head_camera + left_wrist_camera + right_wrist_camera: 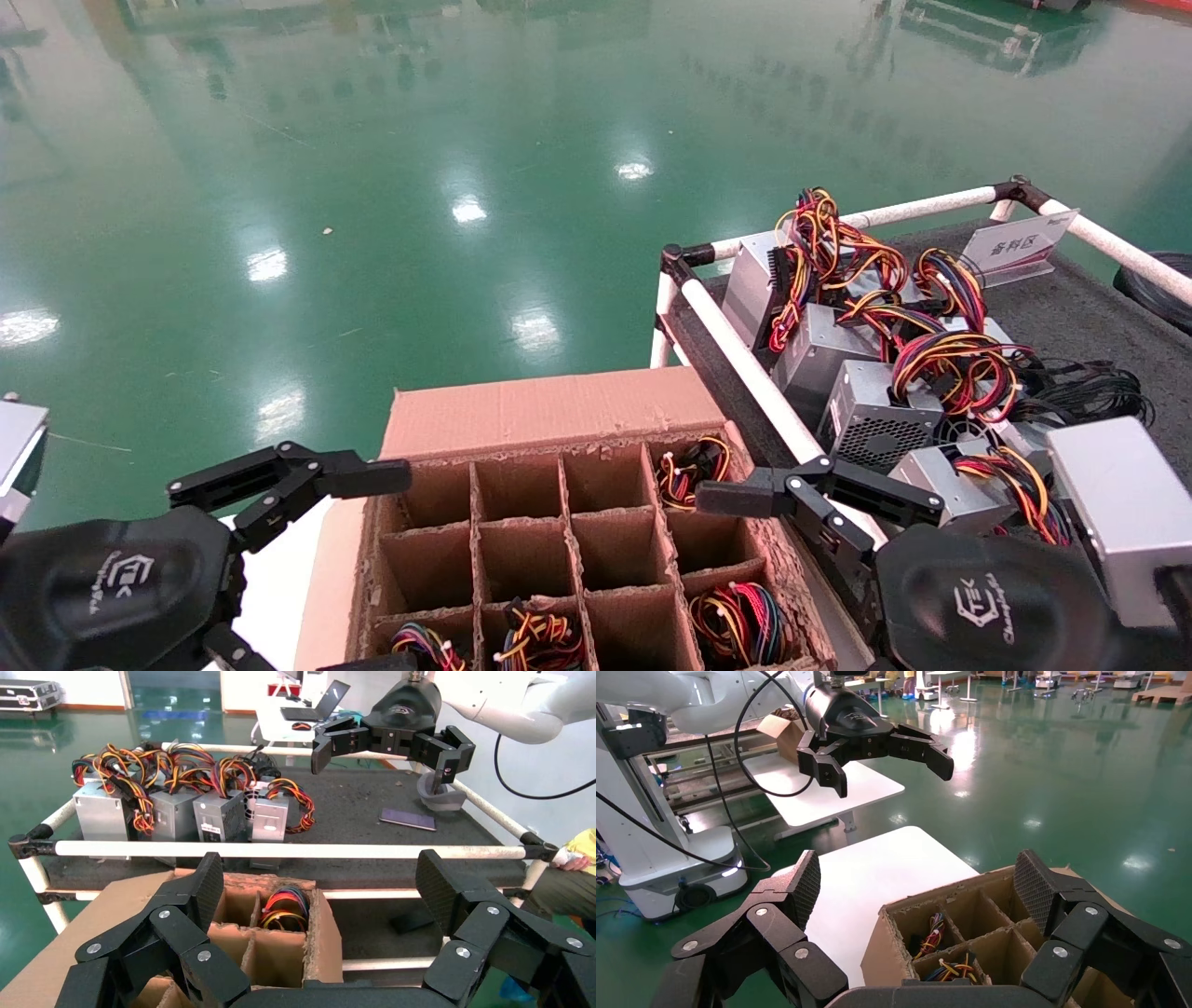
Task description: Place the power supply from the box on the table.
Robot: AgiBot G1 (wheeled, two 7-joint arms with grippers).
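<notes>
The box (549, 406) stands low in the middle of the head view, its divider cells open upward. Power supplies show only as coloured wire bundles in four cells: far right (691, 464), near right (740, 623) and two near ones (538, 643); their metal bodies are hidden. My left gripper (321, 874) hovers open at the box's left edge, holding nothing. My right gripper (919, 874) hovers open at the box's right edge, beside the table's (1080, 321) white rail (745, 368), also empty. Several power supplies (875, 415) lie on the table.
A white sign (1015, 244) stands at the table's far side. A dark flat slab (407, 818) and a grey roll (439, 796) lie on the felt. A white tabletop (877, 871) sits to the left of the box. Green floor lies beyond.
</notes>
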